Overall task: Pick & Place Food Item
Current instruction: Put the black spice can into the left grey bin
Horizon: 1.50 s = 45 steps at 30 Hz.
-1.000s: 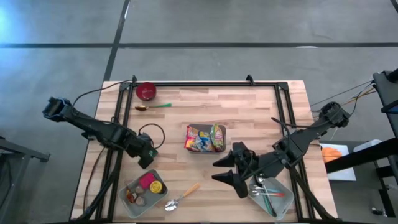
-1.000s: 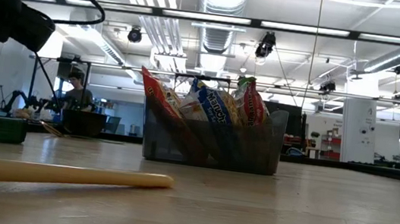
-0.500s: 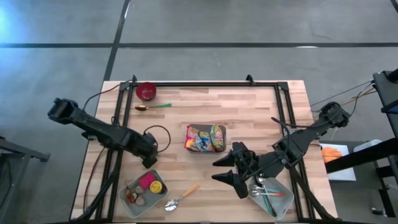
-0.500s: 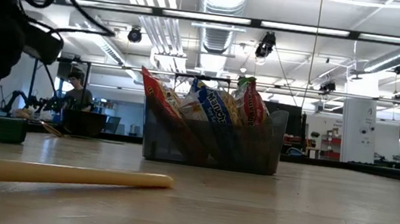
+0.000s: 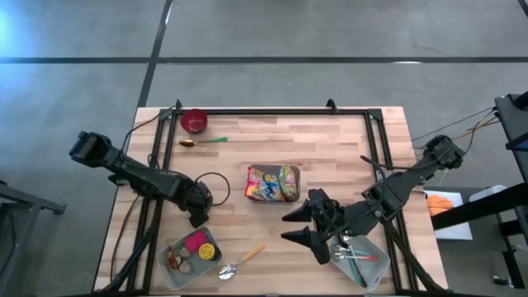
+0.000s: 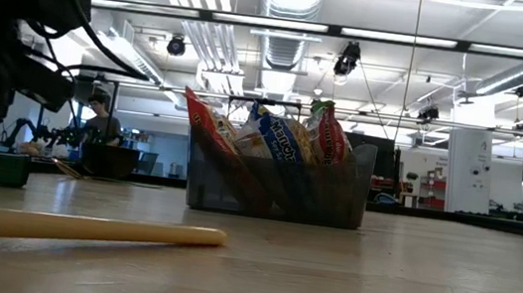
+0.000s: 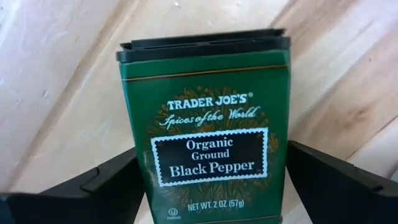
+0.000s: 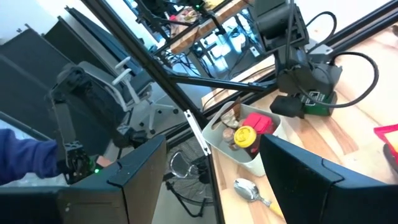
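Left gripper (image 5: 198, 213) down low over the light butcher-block wooden table (image 5: 330, 148), near its left edge, jaws spread wide on either side of a flat green rectangular tin of ground black pepper (image 7: 205, 134) with a black lid. Tin lying flat on the wood between the two dark fingers (image 7: 106, 186), no clear gap showing on either side, but not gripped, just straddled. Sitting just above the clear plastic tub (image 5: 191, 256) with the red and yellow bits in it.

Right gripper (image 5: 301, 224) hanging over the right-centre of the table, roughly half open, nothing between the fingers. Right next to the other clear tub (image 5: 360, 261), the one holding cutlery.

Dark bin stuffed with colourful snack packets (image 5: 272, 183) bang in the middle. Wooden-handled metal spoon (image 5: 242, 260) lying near the front edge. Round red bowl (image 5: 194, 121) at the far left corner.
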Available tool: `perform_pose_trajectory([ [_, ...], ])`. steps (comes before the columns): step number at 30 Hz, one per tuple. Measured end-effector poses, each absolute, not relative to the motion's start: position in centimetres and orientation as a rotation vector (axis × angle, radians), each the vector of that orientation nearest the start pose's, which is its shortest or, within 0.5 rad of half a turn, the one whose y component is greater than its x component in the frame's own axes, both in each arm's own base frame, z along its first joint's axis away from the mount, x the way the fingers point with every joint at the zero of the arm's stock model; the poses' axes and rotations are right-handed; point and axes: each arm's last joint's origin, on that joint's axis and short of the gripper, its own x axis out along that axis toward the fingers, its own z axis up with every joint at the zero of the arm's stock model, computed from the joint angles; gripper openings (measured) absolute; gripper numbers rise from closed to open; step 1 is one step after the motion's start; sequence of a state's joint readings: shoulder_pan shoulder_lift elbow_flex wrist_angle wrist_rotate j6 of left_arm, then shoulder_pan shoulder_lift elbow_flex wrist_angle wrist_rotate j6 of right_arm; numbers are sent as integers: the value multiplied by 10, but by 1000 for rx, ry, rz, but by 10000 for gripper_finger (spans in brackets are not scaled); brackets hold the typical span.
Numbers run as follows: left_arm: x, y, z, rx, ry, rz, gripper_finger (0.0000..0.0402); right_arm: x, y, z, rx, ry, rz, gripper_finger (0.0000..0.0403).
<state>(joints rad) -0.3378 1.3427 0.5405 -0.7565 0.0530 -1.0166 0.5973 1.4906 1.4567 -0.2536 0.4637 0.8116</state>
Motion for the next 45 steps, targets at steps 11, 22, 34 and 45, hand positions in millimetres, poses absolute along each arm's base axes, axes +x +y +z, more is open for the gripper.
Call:
perform_pose_trajectory([
  [11,162,-59,134,-473,1554,393,296,283,181,392,665,289,38,256],
  [22,162,-59,136,-481,1556,387,248,282,182,392,670,286,41,256],
  [34,180,-58,202,-534,1393,348,248,284,180,402,718,151,-29,256],
  [45,205,-52,334,-543,651,453,248,291,168,399,1030,-133,-429,256],
])
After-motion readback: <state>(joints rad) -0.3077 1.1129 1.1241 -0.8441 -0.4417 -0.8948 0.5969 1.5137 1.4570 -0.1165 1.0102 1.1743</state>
